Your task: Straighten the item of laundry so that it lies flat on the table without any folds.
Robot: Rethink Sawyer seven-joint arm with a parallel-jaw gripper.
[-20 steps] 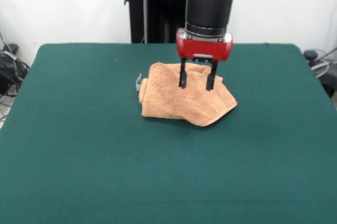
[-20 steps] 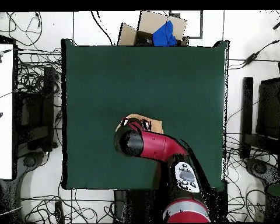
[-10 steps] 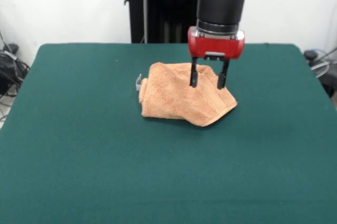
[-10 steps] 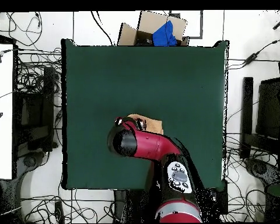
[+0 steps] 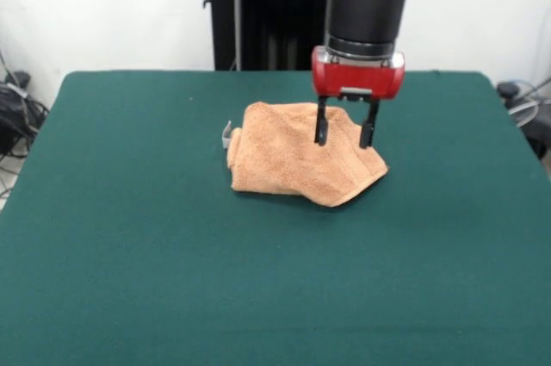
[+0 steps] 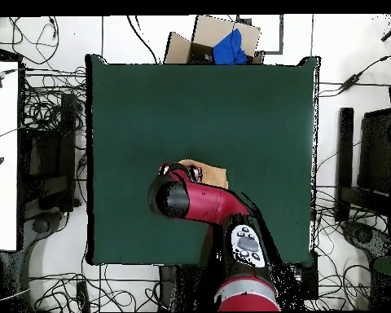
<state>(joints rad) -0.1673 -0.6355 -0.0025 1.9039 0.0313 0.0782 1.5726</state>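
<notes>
Towel bunched near the table's middle, tool above it.

I see the towel (image 5: 301,158) folded on the table (image 5: 129,245), long axis running 9 to 3 o'clock, tags at 9; my tool (image 5: 344,135) hangs, fingers apart, over its 2 o'clock part.

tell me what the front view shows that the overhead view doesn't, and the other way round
Only the front view shows the tool open, its two fingers hanging in front of the crumpled towel's right part, plus the towel's folds and a small tag at its left edge. Only the overhead view shows the whole table outline, cables on the floor, and a cardboard box holding something blue beyond the table. Both show the red arm over the orange-tan towel on the green table.
</notes>
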